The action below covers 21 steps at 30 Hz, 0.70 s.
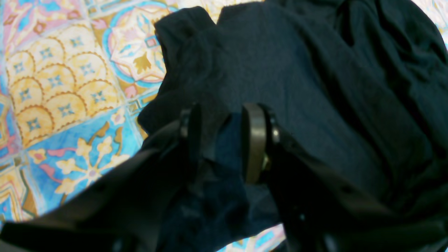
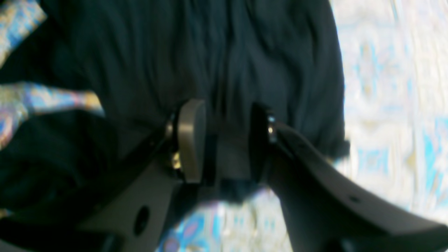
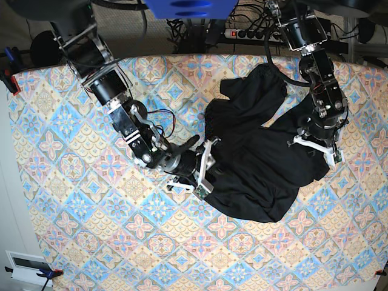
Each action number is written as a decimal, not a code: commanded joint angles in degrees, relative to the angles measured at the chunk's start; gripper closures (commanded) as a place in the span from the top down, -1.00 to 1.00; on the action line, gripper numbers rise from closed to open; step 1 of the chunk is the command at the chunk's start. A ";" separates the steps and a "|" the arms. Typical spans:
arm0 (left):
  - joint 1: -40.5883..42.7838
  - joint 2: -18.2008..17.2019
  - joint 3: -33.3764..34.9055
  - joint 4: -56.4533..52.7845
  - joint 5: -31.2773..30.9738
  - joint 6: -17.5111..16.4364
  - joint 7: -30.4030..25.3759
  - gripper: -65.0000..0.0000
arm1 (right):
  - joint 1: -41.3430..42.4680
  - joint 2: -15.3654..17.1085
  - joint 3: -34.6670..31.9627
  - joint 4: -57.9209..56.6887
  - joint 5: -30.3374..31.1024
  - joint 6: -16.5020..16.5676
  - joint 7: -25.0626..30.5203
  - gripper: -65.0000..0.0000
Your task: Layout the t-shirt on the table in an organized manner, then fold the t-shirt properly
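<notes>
The black t-shirt (image 3: 260, 163) lies crumpled on the right half of the patterned table (image 3: 91, 200). My left gripper (image 3: 315, 148) sits at the shirt's right side. In the left wrist view, the t-shirt (image 1: 280, 70) lies on the table below the left gripper (image 1: 224, 140), and the gripper is part open above it, holding nothing. My right gripper (image 3: 203, 170) is at the shirt's left edge. In the right wrist view, the right gripper (image 2: 227, 140) is open, with nothing between its pads (image 2: 190, 140).
Bare patterned table (image 1: 52, 87) shows left of the shirt, and more table (image 2: 385, 105) to its right. A power strip and cables (image 3: 248, 33) lie beyond the far edge. A clamp (image 3: 9, 79) grips the table's left corner. Loose wires (image 3: 160, 118) run along the right arm.
</notes>
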 commanded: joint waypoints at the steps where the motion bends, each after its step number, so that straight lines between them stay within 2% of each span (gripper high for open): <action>1: -0.64 -0.35 -0.08 1.19 -0.20 -0.09 -1.06 -0.40 | 1.93 0.76 0.46 -0.97 -0.03 -0.28 0.64 -0.35; 12: -0.55 -0.35 0.18 1.19 -0.20 -0.09 -1.06 -0.40 | 5.54 -1.79 0.38 -12.84 -0.20 -0.28 3.02 -0.34; 18: -0.55 -0.27 0.36 1.01 -0.20 -0.09 -1.06 -0.40 | 5.45 -1.70 0.20 -12.49 -5.57 -0.10 2.49 -0.04; 21: -0.55 -0.27 0.36 0.92 -0.20 -0.09 -1.06 -0.40 | 5.27 -1.61 -3.49 -12.49 -5.57 -0.02 2.49 0.00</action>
